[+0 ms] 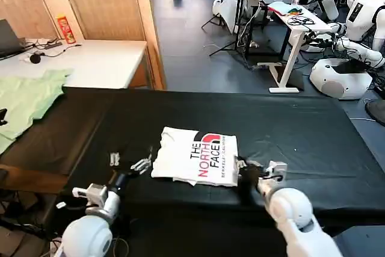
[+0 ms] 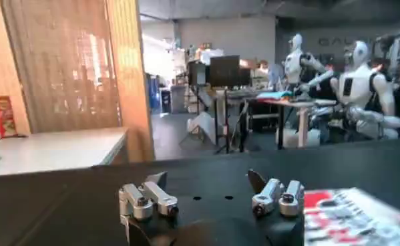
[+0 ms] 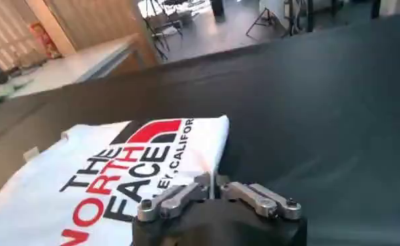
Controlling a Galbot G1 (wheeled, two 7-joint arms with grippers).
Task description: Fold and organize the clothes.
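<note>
Black cloth covers the worktop (image 1: 313, 124), and from where I stand the scene runs like this. Far left, a pale green garment (image 1: 27, 100) lies spread over the corner, half off the black cover; it looks like no part of the job.

Next comes the left tool (image 1: 127, 162), low over the near edge, just left of the shirt. Its fingers (image 2: 146, 199) stand spread wide with nothing between them, released and not touching the fabric.

At the middle near edge lies the white T-shirt (image 1: 195, 156), already folded into a compact rectangle, logo side up, red and black print showing. It lies flat but with layered edges peeping out along its near side. I would judge it light, limp and quite unfragile: thin cotton that sags and unfolds if lifted by one corner, and that drags rather than slides on this cloth cover. A good hold would pinch through all the layers at a folded edge, ideally at both the left and right sides together, so the stack keeps its shape.

Right of it sits the right tool (image 1: 262, 170), touching or just beside the shirt's right edge. Its fingers (image 3: 263, 198) are at the hem; how far they are open, and whether they actually grip cloth, I cannot tell.
</note>
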